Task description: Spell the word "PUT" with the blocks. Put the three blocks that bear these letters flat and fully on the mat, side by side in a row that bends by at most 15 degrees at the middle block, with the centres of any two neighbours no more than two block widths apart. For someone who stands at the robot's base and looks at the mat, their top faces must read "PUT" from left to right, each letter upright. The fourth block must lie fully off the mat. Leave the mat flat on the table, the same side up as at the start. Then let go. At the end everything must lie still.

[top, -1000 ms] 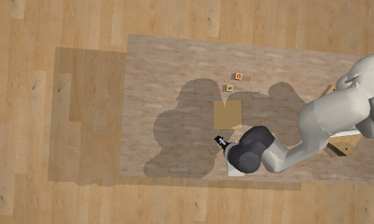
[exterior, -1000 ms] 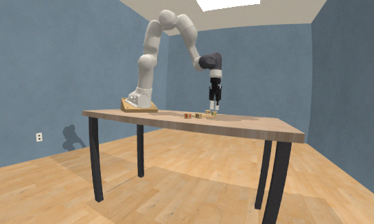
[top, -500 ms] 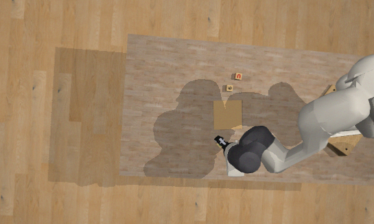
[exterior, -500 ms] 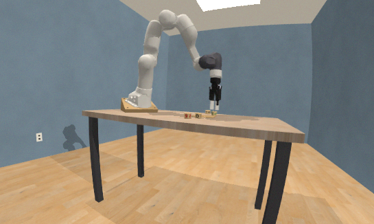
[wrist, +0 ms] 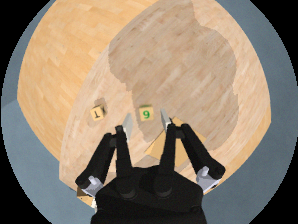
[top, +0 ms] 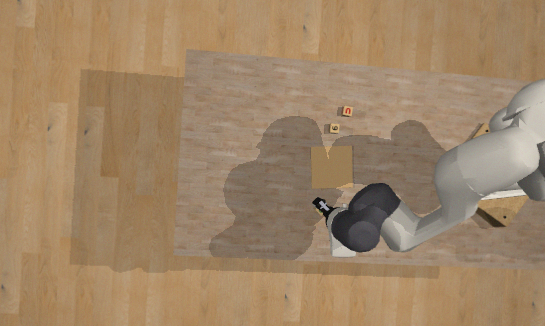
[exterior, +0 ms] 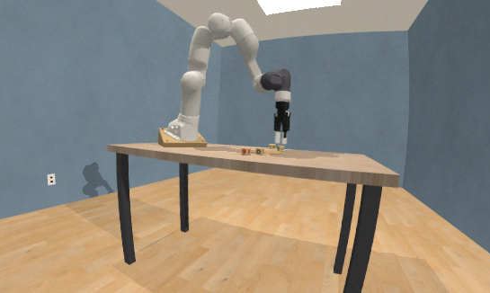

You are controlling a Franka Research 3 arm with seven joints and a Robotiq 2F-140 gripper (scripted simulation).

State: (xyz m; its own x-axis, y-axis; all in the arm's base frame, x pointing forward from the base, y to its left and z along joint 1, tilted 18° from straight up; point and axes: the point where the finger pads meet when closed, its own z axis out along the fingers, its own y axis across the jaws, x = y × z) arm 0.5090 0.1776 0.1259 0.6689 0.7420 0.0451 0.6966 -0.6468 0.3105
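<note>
mat (top: 332, 167): tan square, flat mid-table, nothing seen on it | U block (top: 347, 111): wooden cube, red letter, off the mat on its far side | second block (top: 334, 128): dark round glyph, just off the mat's edge | gripper (wrist: 144, 131): half-spread, empty, hanging above the table (top: 243, 100) beside the mat | other blocks: cannot tell

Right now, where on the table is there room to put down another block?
Room shows on the table left of the mat, out to the far short edge, and along the strip above the U block. It gets crowded between that block, the dark-lettered block and the mat, and below the mat, where the end effector hangs, partly open.
</note>
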